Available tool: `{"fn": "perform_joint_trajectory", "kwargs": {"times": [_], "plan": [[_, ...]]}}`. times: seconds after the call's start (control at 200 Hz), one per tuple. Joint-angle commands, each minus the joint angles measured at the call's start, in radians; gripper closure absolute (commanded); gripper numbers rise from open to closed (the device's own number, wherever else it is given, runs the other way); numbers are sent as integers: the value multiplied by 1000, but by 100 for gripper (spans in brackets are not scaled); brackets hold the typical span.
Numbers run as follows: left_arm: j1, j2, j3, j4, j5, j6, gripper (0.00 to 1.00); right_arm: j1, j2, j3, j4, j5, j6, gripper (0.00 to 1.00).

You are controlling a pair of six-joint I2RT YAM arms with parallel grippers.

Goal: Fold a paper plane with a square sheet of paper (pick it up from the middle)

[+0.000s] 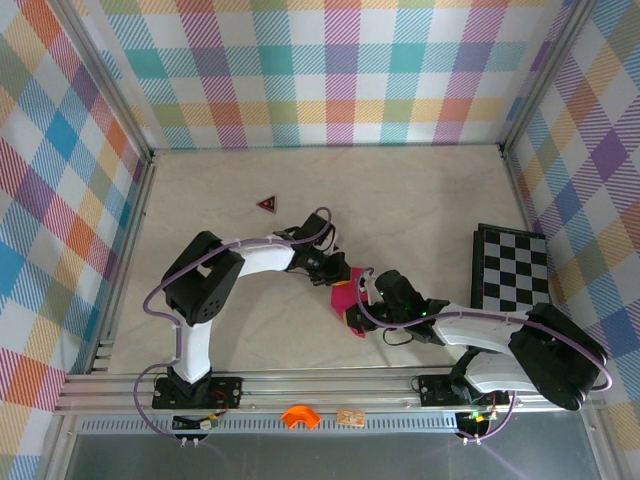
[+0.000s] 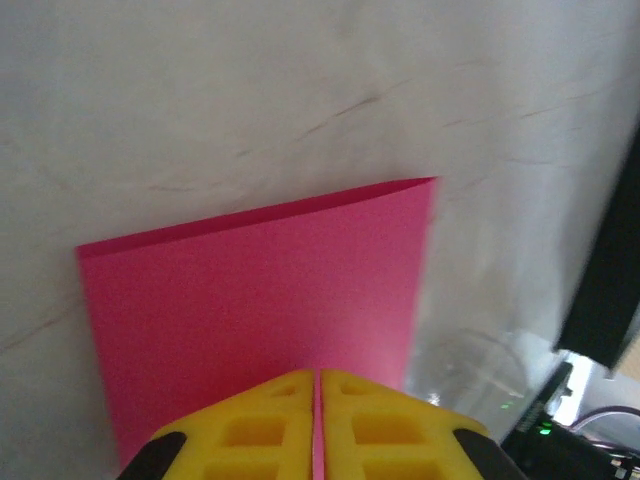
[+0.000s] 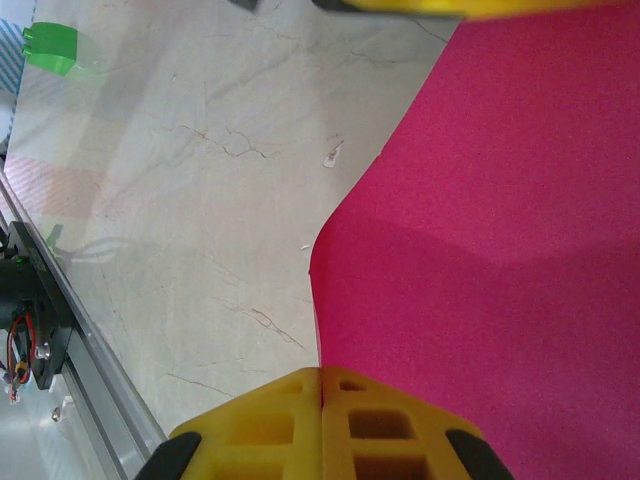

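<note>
The square sheet of paper [image 1: 345, 300] is magenta-pink and hangs bent between the two arms at the table's middle front. My left gripper [image 2: 316, 375] is shut on it: a thin pink line runs up the seam between the yellow fingers, and the sheet [image 2: 260, 290] spreads beyond them with a folded far edge. My right gripper [image 3: 321, 372] is shut as well, and the curved edge of the sheet [image 3: 500, 200] runs straight into its closed jaws. In the top view the left gripper [image 1: 343, 276] meets the paper from the upper left and the right gripper [image 1: 363, 303] from the right.
A black-and-white checkerboard [image 1: 510, 268] lies at the right. A tiny dark red triangle [image 1: 267, 203] sits farther back on the table. An orange piece [image 1: 299, 416] rests in front of the metal rail [image 1: 330, 385]. A green object [image 3: 50, 48] lies to the side.
</note>
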Motion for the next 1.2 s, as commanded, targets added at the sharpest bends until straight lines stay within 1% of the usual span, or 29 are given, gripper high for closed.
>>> {"fn": "perform_joint_trajectory", "kwargs": {"times": [0.0, 0.16, 0.29, 0.31, 0.44, 0.615, 0.91, 1.195], "plan": [[-5, 30, 18, -73, -46, 31, 91, -7, 4, 1, 15, -24, 4, 96], [-5, 51, 9, -106, -83, 45, 92, -19, -11, 1, -21, -23, 6, 96], [-5, 57, 1, -107, -99, 57, 92, -55, -15, 5, -75, -36, 6, 95], [-5, 54, 0, -139, -101, 57, 92, -61, -14, 6, -81, -44, 6, 95], [-5, 50, 1, -147, -110, 60, 92, -96, 1, 10, -109, -53, 7, 95], [-5, 45, 8, -147, -111, 59, 92, -131, 32, 30, -131, -61, 3, 95], [-5, 42, 9, -161, -119, 61, 92, -191, 53, 77, -187, -80, -48, 95], [-5, 42, 20, -164, -121, 57, 92, -214, 73, 104, -221, -103, -94, 95]]}}
